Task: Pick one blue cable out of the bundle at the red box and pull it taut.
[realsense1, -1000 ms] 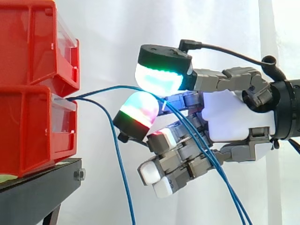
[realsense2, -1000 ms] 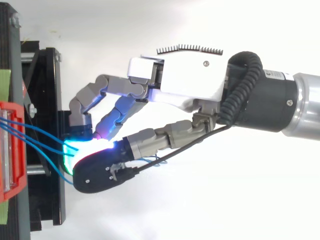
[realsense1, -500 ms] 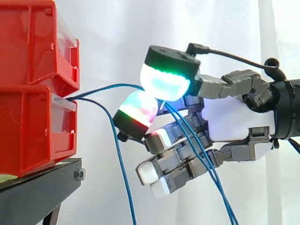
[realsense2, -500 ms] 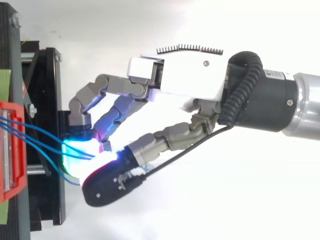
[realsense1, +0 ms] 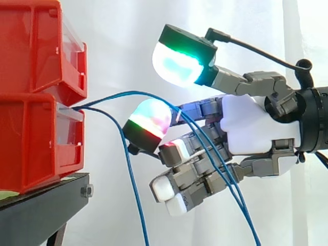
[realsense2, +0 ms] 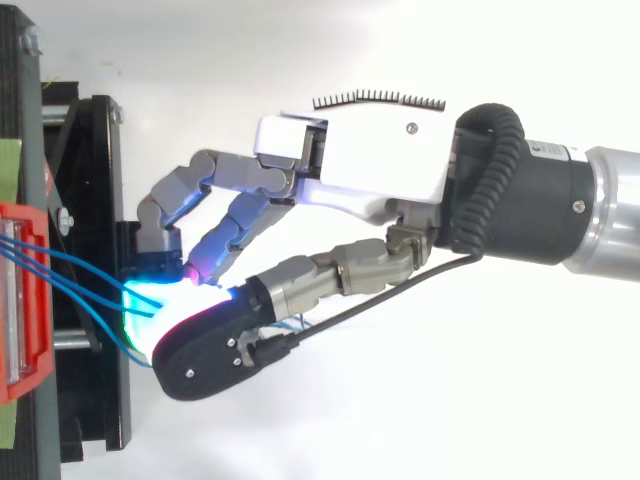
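While the thumb's cyan-green pad (realsense1: pixel 179 64) stands lifted clear above the magenta-and-red finger pad (realsense1: pixel 150 119), the hand (realsense1: pixel 251 125) is open, with nothing pinched between the two. The blue cables (realsense1: pixel 123 93) leave the front of the lower red bin (realsense1: pixel 31 138), which sits on the black stand (realsense1: pixel 41 205). Two of them arc slackly over the finger pad and slant down across the half-bent lower fingers; another droops beside the stand. From above, the cables (realsense2: pixel 70 280) run from the bin (realsense2: pixel 20 300) to the glowing pads — the palm (realsense2: pixel 370 160) lies well back from it.
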Controlling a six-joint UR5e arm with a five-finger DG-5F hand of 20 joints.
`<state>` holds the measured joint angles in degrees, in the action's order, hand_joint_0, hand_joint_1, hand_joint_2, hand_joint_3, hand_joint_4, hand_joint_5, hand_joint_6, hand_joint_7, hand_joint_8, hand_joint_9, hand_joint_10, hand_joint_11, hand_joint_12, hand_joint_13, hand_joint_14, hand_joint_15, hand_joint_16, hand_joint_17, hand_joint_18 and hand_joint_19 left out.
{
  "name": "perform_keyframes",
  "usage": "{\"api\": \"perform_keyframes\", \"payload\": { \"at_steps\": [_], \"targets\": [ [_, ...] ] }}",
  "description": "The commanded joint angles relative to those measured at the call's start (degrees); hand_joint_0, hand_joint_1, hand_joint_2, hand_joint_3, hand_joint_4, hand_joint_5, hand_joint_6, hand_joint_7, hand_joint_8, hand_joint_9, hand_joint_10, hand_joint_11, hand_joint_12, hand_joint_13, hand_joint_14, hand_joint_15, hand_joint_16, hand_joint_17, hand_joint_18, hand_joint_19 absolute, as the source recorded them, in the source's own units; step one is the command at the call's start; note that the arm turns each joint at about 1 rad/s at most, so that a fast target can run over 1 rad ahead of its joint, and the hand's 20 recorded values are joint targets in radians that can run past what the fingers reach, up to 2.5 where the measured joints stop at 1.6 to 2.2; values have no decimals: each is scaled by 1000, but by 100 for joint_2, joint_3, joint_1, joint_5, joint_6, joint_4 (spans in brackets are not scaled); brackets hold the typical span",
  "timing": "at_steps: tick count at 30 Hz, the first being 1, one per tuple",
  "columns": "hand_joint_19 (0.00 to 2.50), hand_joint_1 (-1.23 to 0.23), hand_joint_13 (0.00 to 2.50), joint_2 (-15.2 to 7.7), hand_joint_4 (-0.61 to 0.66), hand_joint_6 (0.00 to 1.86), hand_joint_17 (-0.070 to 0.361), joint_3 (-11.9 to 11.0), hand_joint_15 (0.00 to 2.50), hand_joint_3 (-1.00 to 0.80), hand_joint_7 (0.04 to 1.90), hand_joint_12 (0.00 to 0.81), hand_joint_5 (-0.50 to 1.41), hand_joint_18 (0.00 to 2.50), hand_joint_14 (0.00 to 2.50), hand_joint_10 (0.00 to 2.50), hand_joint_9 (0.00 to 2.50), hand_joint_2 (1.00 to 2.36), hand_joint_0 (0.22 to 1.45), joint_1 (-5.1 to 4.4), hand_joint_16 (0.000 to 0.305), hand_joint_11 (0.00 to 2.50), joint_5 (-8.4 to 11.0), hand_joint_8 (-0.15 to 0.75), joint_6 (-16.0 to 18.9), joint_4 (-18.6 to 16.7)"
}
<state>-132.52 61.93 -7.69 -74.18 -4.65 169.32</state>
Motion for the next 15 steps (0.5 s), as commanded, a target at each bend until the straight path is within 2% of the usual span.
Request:
{"api": "perform_keyframes", "payload": {
  "at_steps": [1,2,6,9,13,15],
  "targets": [
    [400,-538,794,-2,17,893,112,4,589,-496,971,385,-174,650,20,16,987,1000,566,-4,50,1053,0,283,-1,-4],
    [403,-567,804,-2,13,900,111,4,583,-406,977,383,-174,658,20,16,990,1007,581,-4,49,1075,0,283,-1,-4],
    [401,-610,833,-2,22,924,111,-5,607,-257,1003,384,-168,677,19,14,1032,1014,571,4,49,1129,0,289,-1,14],
    [383,-679,834,6,31,930,110,-5,605,-202,1014,383,-169,692,19,15,1023,1017,583,4,49,1133,0,289,-1,5],
    [358,-758,833,-2,5,940,108,-5,588,-254,1000,376,-174,701,22,13,1010,1016,632,-4,48,1141,0,284,-1,-4],
    [345,-784,830,-2,-21,941,108,-5,578,-352,978,374,-176,708,20,14,1007,1011,664,-4,48,1143,0,286,-1,-4]
  ]
}}
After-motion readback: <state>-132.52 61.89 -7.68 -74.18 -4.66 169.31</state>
